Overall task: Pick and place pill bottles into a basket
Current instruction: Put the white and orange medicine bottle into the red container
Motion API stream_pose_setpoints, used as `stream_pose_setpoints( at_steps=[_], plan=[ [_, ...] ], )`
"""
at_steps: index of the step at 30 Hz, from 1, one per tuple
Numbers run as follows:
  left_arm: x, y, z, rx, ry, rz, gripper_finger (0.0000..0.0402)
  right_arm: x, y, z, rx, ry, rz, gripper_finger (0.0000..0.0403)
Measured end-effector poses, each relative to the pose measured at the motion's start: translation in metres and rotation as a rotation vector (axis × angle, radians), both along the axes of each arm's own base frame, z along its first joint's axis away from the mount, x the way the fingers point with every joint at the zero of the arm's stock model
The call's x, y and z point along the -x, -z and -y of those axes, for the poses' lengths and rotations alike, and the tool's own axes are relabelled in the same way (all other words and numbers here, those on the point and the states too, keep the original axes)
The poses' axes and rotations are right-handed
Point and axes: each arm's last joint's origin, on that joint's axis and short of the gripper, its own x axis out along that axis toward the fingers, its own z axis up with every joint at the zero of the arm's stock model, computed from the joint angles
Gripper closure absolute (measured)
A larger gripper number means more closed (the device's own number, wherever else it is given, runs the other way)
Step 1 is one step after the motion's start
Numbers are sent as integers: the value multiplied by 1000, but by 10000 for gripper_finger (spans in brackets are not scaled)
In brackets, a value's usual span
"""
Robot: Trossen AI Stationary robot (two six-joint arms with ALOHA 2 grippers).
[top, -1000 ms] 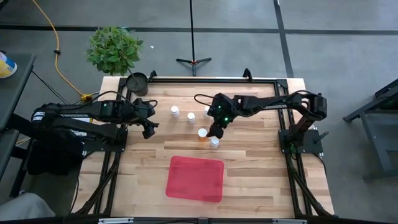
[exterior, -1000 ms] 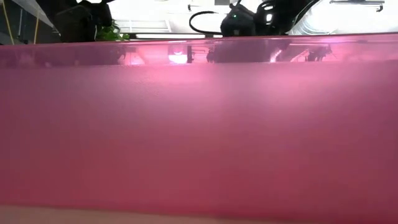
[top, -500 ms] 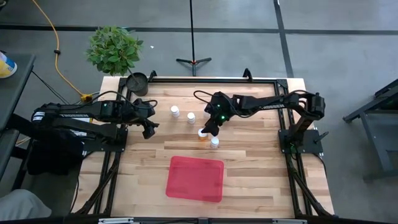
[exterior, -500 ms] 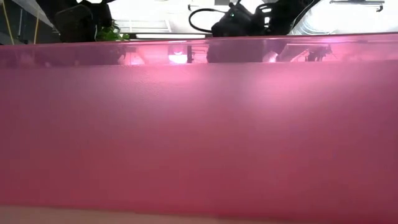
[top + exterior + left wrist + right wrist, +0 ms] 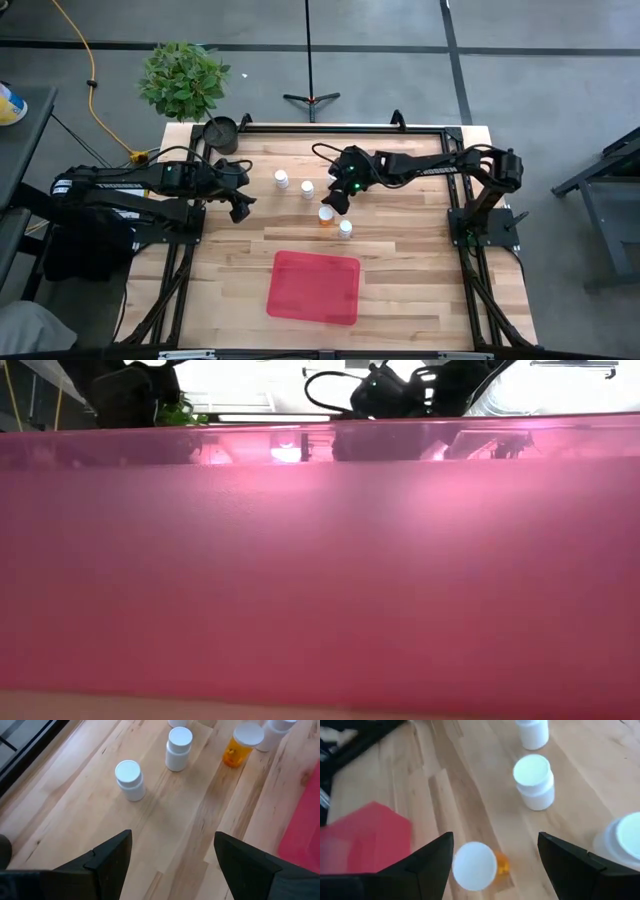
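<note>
The right gripper (image 5: 338,200) hangs over the middle of the table (image 5: 420,270) with its two fingers (image 5: 427,860) spread and nothing between them. Just below its tips stands the orange-amber bottle (image 5: 325,217), upright, white cap up; in the right wrist view that bottle (image 5: 477,865) sits in the gap ahead of the fingers, not touching either one. Close beside it, toward the right arm's base, stands another white bottle (image 5: 345,229). On the gripper's other side, toward the left arm, are two more white bottles (image 5: 307,189) (image 5: 281,179), set apart from each other with bare wood between. I cannot make out any further bottles for certain; the right arm covers part of that patch.

The basket (image 5: 314,287) lies flat on the near side of the gripper, past the amber bottle, with open board all round it and nothing inside that I can see. From table height its red wall (image 5: 320,580) fills almost the whole view, so only the arm tops show above the rim.

The left gripper (image 5: 240,208) waits out toward the table's left edge, fingers (image 5: 107,862) parted and empty, the white bottles (image 5: 130,780) (image 5: 178,748) well ahead of it.

On the far left corner stand a small dark pot (image 5: 220,132) and a leafy plant (image 5: 183,80). A black frame rail (image 5: 340,128) runs along the far edge.
</note>
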Motion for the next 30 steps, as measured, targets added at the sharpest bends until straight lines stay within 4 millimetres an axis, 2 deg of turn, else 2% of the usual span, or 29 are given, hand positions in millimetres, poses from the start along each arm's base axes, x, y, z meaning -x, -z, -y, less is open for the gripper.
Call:
stream_pose_setpoints(
  at_steps=[8, 14, 20, 24, 30],
  plan=[
    [0, 0, 0, 6, -8, 3, 85, -4, -5, 3, -19, 91, 54, 123],
    [0, 0, 0, 13, -21, 8, 85, 0, 0, 3, -4, 204, -16, 123],
    [0, 0, 0, 13, -22, 8, 85, 4, 5, 2, -29, 187, -83, 118],
    [0, 0, 0, 13, -22, 8, 85, 7, 8, 0, -54, 152, -131, 97],
    [0, 0, 0, 12, -22, 8, 85, 8, 8, -1, -71, 138, -135, 46]
  ],
)
